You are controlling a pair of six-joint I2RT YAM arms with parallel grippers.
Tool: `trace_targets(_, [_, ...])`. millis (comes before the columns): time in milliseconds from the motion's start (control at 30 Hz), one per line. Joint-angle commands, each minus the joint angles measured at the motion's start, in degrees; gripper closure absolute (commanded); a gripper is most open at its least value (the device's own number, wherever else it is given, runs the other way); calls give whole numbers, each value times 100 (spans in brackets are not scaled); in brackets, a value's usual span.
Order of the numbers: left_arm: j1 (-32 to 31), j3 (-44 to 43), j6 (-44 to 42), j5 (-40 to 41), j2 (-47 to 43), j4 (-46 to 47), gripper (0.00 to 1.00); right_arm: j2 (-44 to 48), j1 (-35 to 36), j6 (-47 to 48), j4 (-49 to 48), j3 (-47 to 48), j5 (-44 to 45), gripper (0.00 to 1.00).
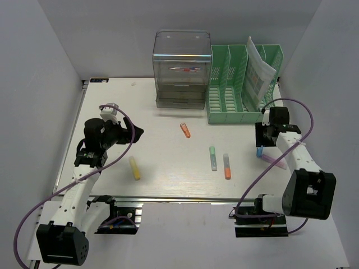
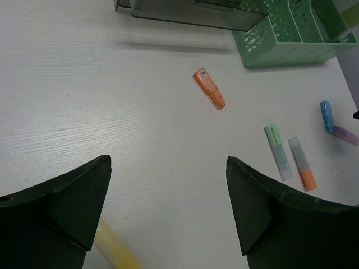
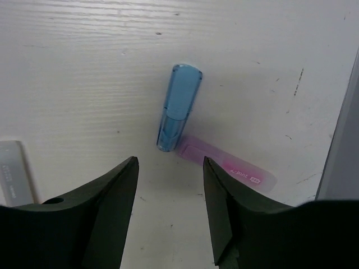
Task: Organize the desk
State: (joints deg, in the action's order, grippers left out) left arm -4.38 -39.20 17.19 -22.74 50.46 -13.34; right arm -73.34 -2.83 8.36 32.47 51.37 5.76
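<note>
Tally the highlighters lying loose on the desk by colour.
Orange highlighters: 2
Green highlighter: 1
Yellow highlighter: 1
Blue highlighter: 1
Purple highlighter: 1
Total on the desk: 6

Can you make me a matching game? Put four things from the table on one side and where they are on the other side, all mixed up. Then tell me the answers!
Things:
1. yellow highlighter
2. blue highlighter
3. booklet
4. mint-capped highlighter

Places:
A. standing in the green file rack
B. lying side by side with the grey-and-orange highlighter
C. alone on the left side of the desk
D. right next to the purple highlighter

Pairs: 1-C, 2-D, 3-A, 4-B
</note>
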Motion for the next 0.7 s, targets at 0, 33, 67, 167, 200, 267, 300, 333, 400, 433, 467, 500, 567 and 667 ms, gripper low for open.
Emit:
trace_targets(0, [-19, -193, -58, -46, -88, 16, 7, -329, -218, -194, 50, 250, 101, 44])
trace_targets(33, [-19, -185, -49, -46, -80, 25, 7, -382, -244, -194, -12, 224, 66, 44])
trace_targets(67, [-19, -176, -58, -55, -89, 25, 7, -505, -262, -203, -82, 189, 13, 44])
trace_targets(167, [-19, -167, -40, -116, -62, 42, 7, -856, -323, -203, -197, 197, -57, 37])
trace_targets(200, [-19, -176, -49, -116, -54, 51, 7, -927, -341, -186, -232, 197, -75, 29])
trace_targets(267, [-19, -167, -49, -90, -36, 42, 7, -1059, -367, -116, -434, 119, -180, 24])
trace_targets(300, [-19, -167, -49, -90, -1, 42, 7, -1086, -367, -107, -487, 101, -233, 24])
trace_targets(333, [-19, -167, -49, -90, -1, 51, 7, -1173, -376, -80, -565, 101, -303, 24])
trace_targets(400, [-19, -158, -49, -90, 43, 51, 7, -1305, -385, -80, -601, 136, -321, 25])
trace_targets(433, [-19, -158, -49, -99, 52, 42, 7, -1410, -385, -71, -636, 171, -286, 26])
trace_targets(467, [-19, -158, -49, -108, 61, 25, 7, -1472, -394, -54, -732, 171, -234, 28])
trace_targets(500, [-19, -158, -67, -90, 78, 25, 7, -1525, -420, -36, -777, 171, -216, 28])
trace_targets(567, [-19, -158, -75, -90, 78, 42, 7, -1700, -420, -27, -864, 197, -180, 32])
trace_targets(667, [-19, -149, -67, -90, 96, 42, 6, -1876, -420, -27, -961, 215, -216, 36])
